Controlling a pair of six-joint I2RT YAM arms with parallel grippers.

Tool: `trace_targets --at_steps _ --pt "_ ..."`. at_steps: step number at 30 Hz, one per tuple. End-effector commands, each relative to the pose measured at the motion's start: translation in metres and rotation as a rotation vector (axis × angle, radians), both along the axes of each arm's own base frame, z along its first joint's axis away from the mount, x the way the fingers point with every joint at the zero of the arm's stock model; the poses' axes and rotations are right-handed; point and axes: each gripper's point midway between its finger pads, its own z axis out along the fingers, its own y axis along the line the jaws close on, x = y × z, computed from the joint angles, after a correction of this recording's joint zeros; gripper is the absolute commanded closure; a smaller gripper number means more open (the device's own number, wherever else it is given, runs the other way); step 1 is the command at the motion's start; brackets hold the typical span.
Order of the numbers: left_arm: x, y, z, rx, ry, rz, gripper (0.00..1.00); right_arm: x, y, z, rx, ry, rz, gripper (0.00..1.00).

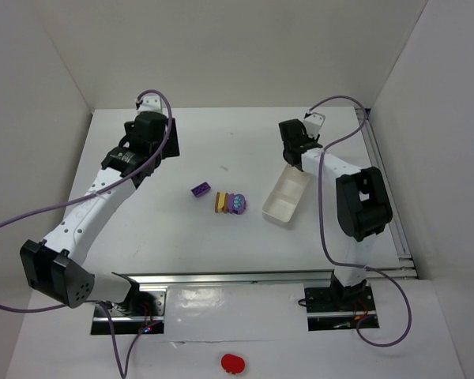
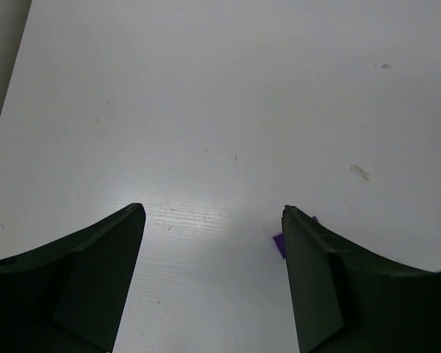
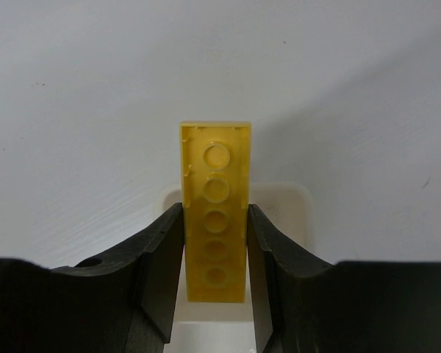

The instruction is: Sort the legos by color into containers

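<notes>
My right gripper (image 3: 214, 220) is shut on the long flat yellow plate (image 3: 214, 209), underside facing the camera, held above the far end of a white tray (image 3: 287, 198). In the top view that gripper (image 1: 294, 150) hovers over the tray's (image 1: 284, 199) far end. A purple brick (image 1: 201, 190) lies mid-table. Beside it sit an orange brick (image 1: 220, 203), a yellow brick (image 1: 227, 201) and a purple round-studded brick (image 1: 237, 204). My left gripper (image 2: 213, 220) is open and empty over bare table at the back left (image 1: 146, 130); a purple brick corner (image 2: 278, 244) peeks beside its right finger.
White walls enclose the table on three sides. A metal rail (image 1: 387, 197) runs along the right edge. A black base plate (image 1: 167, 138) sits under each arm base. A red object (image 1: 233, 363) lies at the front, beyond the arm bases.
</notes>
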Motion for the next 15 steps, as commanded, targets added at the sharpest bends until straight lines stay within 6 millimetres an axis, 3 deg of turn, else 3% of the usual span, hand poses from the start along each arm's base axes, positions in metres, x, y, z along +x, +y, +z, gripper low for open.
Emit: trace_targets --at_steps 1,7,9,11,12,15 --pt "0.005 0.004 0.016 0.023 -0.033 0.007 0.15 0.009 -0.002 0.009 0.034 -0.079 -0.090 0.61" --pt "0.003 0.005 0.013 0.022 -0.018 0.011 0.15 -0.002 -0.007 -0.006 0.032 -0.051 -0.111 0.56" --pt "0.004 0.004 0.010 0.025 -0.009 0.011 0.15 -0.008 -0.009 -0.009 0.028 -0.041 -0.111 0.31" --pt "0.006 0.003 0.010 0.026 -0.008 0.011 0.14 -0.010 -0.009 -0.013 0.024 -0.033 -0.111 0.14" --pt "0.006 0.001 0.009 0.020 -0.006 0.001 0.12 -0.012 -0.009 -0.015 0.026 -0.019 -0.105 0.08" --pt "0.008 -0.001 0.005 0.011 0.004 -0.003 0.12 -0.011 -0.007 -0.001 0.044 -0.047 -0.098 0.07"
